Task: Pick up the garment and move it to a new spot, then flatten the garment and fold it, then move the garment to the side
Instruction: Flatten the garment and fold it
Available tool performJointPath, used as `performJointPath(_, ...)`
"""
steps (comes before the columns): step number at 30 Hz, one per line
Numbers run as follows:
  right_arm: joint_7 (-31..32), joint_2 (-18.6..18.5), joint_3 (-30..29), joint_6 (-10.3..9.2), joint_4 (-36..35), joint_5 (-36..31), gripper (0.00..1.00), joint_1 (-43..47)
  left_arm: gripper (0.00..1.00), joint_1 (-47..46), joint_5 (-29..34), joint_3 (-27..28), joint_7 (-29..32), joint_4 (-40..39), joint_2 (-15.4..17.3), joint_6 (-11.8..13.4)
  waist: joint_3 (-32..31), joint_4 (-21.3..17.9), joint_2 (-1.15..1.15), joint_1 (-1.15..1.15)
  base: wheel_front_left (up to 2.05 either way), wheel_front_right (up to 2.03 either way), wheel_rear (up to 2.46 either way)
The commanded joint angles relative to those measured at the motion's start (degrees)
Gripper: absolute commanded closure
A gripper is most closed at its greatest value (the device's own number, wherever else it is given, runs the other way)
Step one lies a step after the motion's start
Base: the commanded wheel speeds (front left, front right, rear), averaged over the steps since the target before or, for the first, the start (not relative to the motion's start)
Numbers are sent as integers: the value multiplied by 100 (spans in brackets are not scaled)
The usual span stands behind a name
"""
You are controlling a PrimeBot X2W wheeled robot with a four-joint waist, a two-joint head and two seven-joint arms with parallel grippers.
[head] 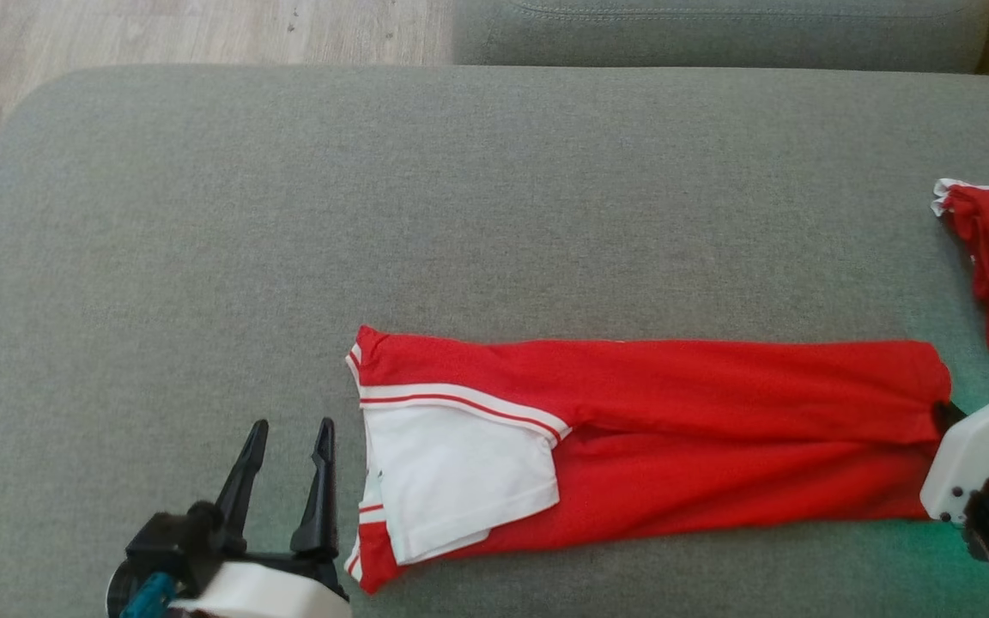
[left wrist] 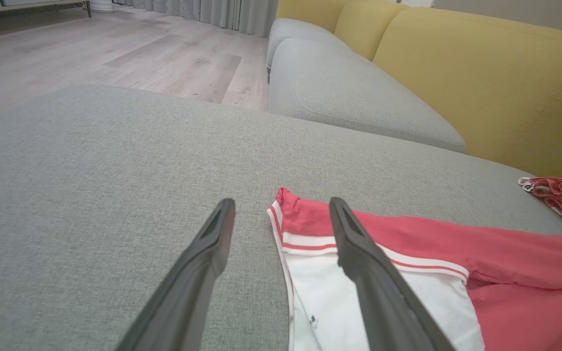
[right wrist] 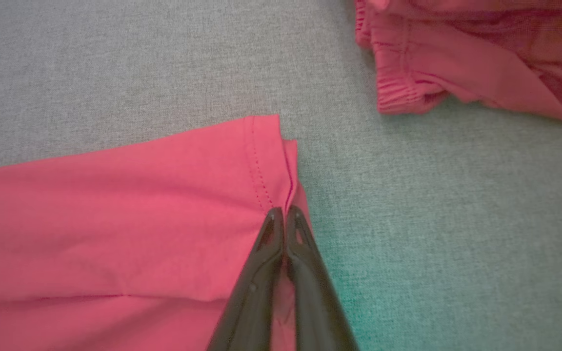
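One-sided pulling may unfold the folded red-and-white jersey garment [head: 718, 412] at 5 o'clock on the grey fabric cushion [head: 288, 215]: right gripper [right wrist: 285, 210] pinches its 3 o'clock hem, left gripper [head: 288, 427] gapes empty at 9 o'clock.

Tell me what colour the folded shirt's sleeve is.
The sleeve is white, edged with a red stripe; head view shows it best.

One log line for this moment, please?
shirt folded into strip on cushion | left hand open, beside shirt | right hand shut on shirt
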Motion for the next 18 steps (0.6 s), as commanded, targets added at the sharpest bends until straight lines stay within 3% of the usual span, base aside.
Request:
performJointPath(1,-56,-105,70,39,-205,-9,100,-293,0,-256,40,176,-75,-142,117,23,1,-2,0,0,0,0,0)
performJointPath(18,-161,-113,57,39,-159,19,100,-333,0,-292,24,153,-80,-113,118,26,23,-6,0,0,0,0,0)
